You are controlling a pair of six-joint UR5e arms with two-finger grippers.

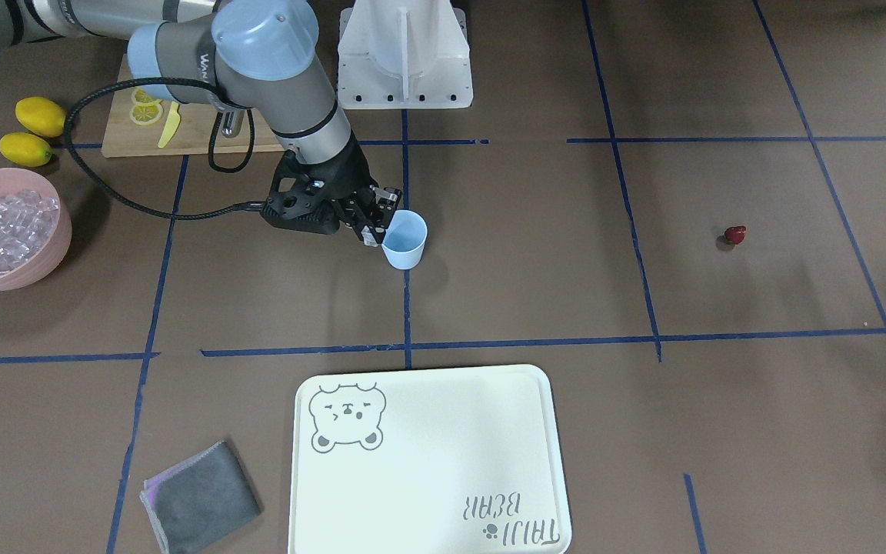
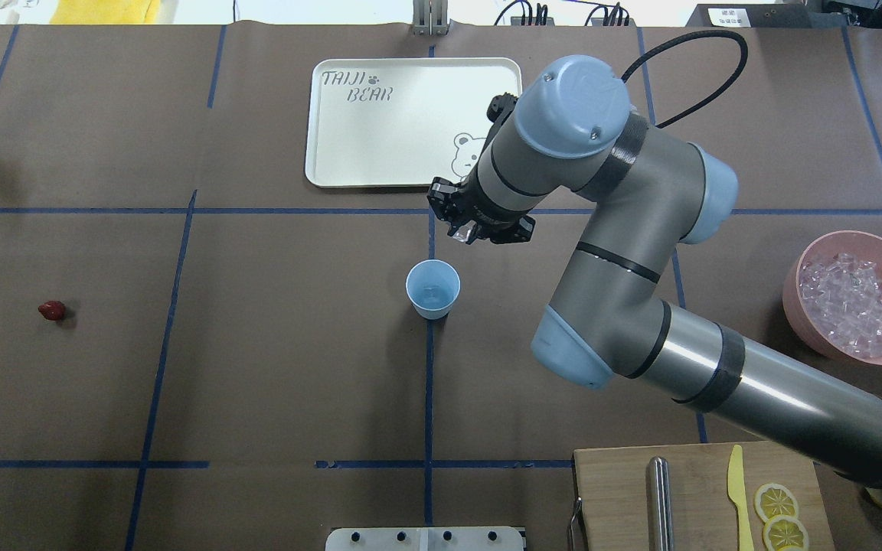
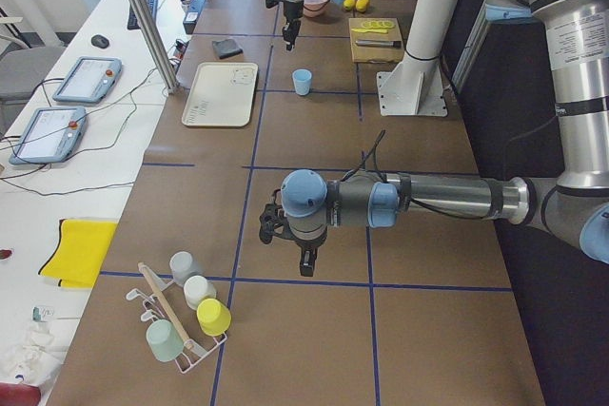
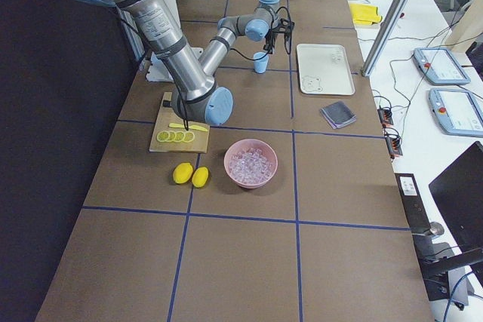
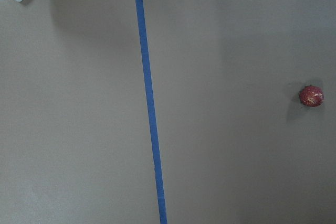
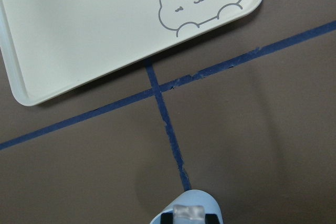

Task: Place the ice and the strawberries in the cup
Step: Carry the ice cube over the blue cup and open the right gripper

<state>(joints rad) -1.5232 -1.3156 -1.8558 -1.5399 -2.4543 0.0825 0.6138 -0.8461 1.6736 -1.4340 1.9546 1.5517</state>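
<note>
The pale-blue cup (image 1: 404, 240) stands upright mid-table on a blue tape line; it also shows in the overhead view (image 2: 432, 288) with one clear ice cube (image 2: 432, 292) lying inside. My right gripper (image 1: 376, 223) hovers at the cup's rim, shut on an ice cube (image 6: 188, 214) seen between its fingertips over the cup (image 6: 195, 196). More ice (image 2: 850, 302) fills the pink bowl (image 2: 801, 306). The strawberry (image 2: 51, 310) lies alone on the table far from the cup, also in the left wrist view (image 5: 311, 95). My left gripper (image 3: 304, 259) points down; I cannot tell if it is open.
A cream bear tray (image 2: 410, 122) lies beyond the cup. A cutting board (image 2: 694, 497) holds lemon slices, a yellow knife and a metal tool. Two lemons (image 1: 35, 127) lie near the bowl's side, and a grey cloth beside the tray. A cup rack (image 3: 181, 320) stands at the left end.
</note>
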